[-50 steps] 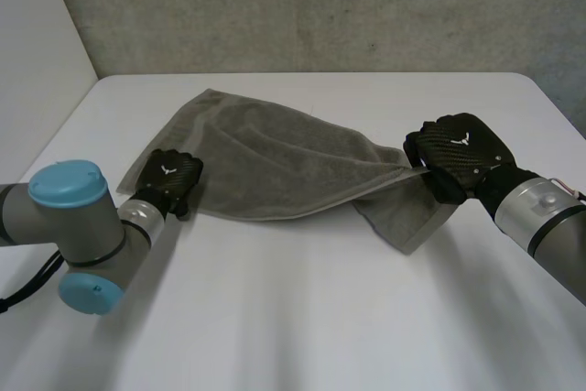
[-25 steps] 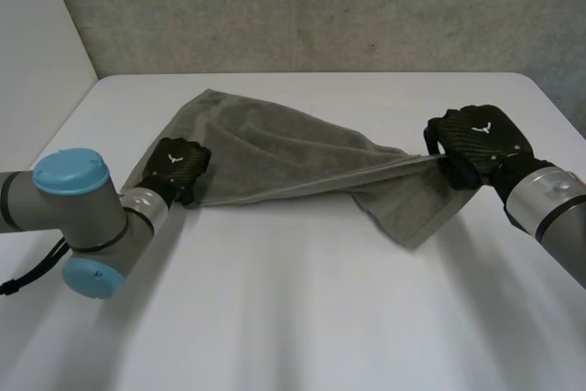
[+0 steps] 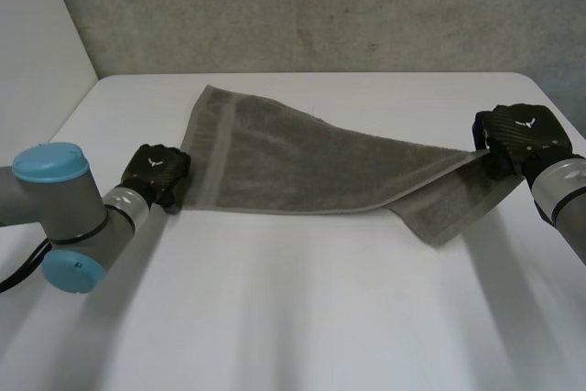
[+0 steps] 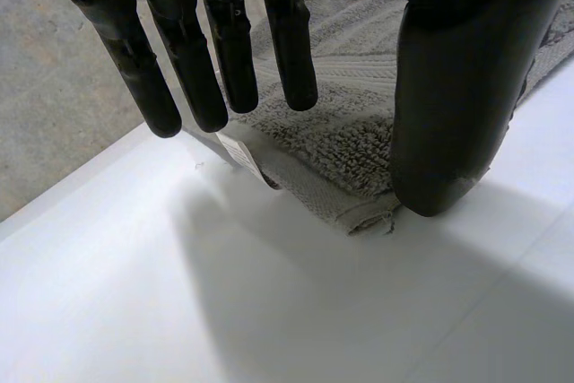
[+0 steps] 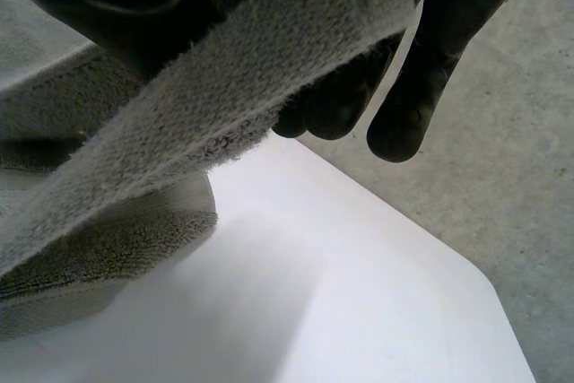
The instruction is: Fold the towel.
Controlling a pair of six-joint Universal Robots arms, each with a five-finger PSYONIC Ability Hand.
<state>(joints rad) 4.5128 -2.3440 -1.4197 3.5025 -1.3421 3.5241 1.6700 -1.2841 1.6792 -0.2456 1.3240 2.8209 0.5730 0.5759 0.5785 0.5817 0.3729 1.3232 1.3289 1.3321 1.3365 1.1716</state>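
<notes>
Stretches towel (image 3: 302, 162) across table (image 3: 293, 318) between two hands.

Clamps right end of towel in right hand (image 3: 524, 133), cloth pinched as a taut band between thumb and curled fingers, and holds that end clear of table, with a slack folded layer lying just beneath. Rests left hand (image 3: 156, 169) at near left corner of towel, fingers (image 4: 224, 51) straight and spread apart above cloth, thumb (image 4: 448, 114) tip down at rolled corner hem, gripping nothing. Shows a white label (image 4: 235, 148) at edge under those fingers. Leaves left and middle of towel flat on table.
</notes>
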